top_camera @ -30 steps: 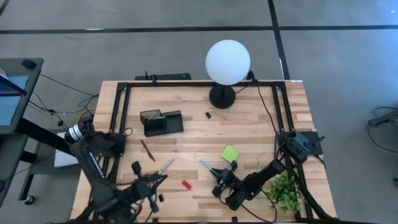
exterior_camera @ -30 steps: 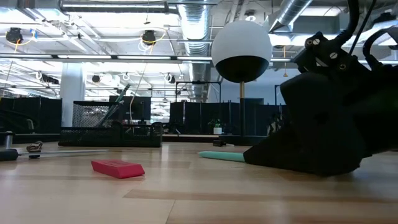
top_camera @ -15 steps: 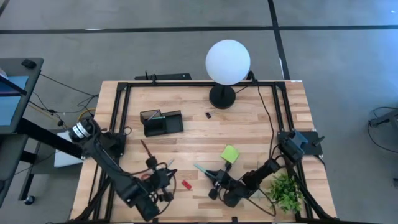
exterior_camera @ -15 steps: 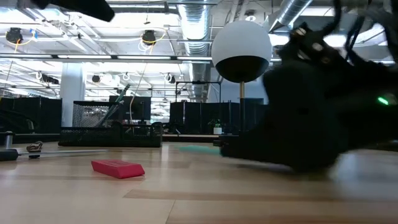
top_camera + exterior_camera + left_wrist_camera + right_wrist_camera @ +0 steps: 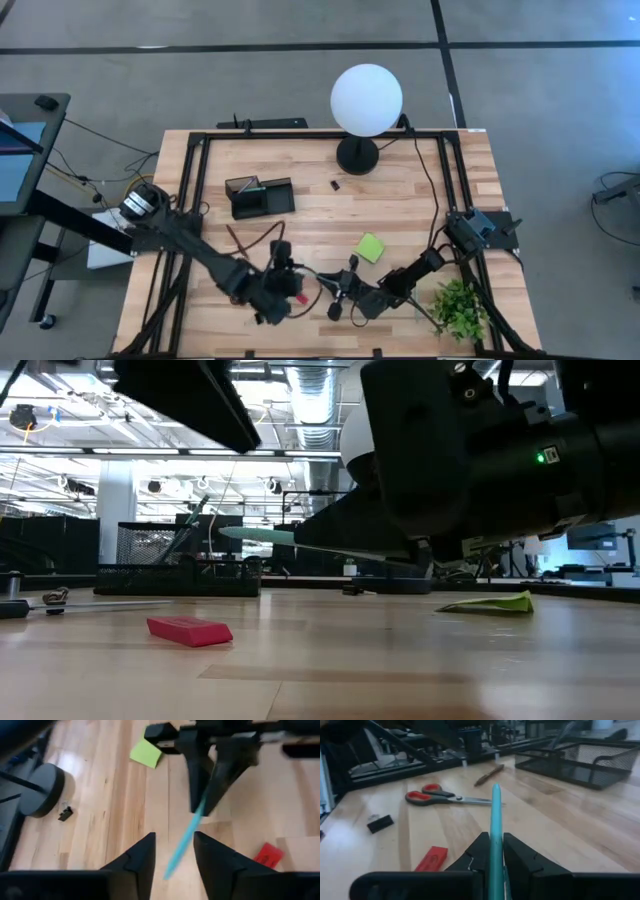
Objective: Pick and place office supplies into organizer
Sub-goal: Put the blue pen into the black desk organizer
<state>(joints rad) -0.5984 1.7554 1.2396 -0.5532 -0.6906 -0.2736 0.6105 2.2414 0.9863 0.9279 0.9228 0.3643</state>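
The right hand [image 5: 495, 851] is clamped on the teal pen [image 5: 495, 827], which it carries above the bench [image 5: 400, 215], near the front edge in the middle. In the low view the pen [image 5: 290, 538] is clearly off the wood and nearly level, with its free end toward the left arm. The left hand [image 5: 172, 857] hangs just beside it with fingers [image 5: 137, 860] apart, and the pen's free end lies between them but does not touch them.

This looks like a handover of the pen, or the two arms are simply crossing; I cannot tell which. If it is a handover, the left hand should close on the free end before the right hand lets go, and the right one should open only when the hold is firm. A thin pen can turn easily in the grip.

The organizer [image 5: 260, 196] stands well apart, toward the back left of the bench. The pen should travel high over the scissors [image 5: 437, 796], the red piece [image 5: 190, 630] and the brown pen [image 5: 489, 774], then go down into a compartment with the tip first.
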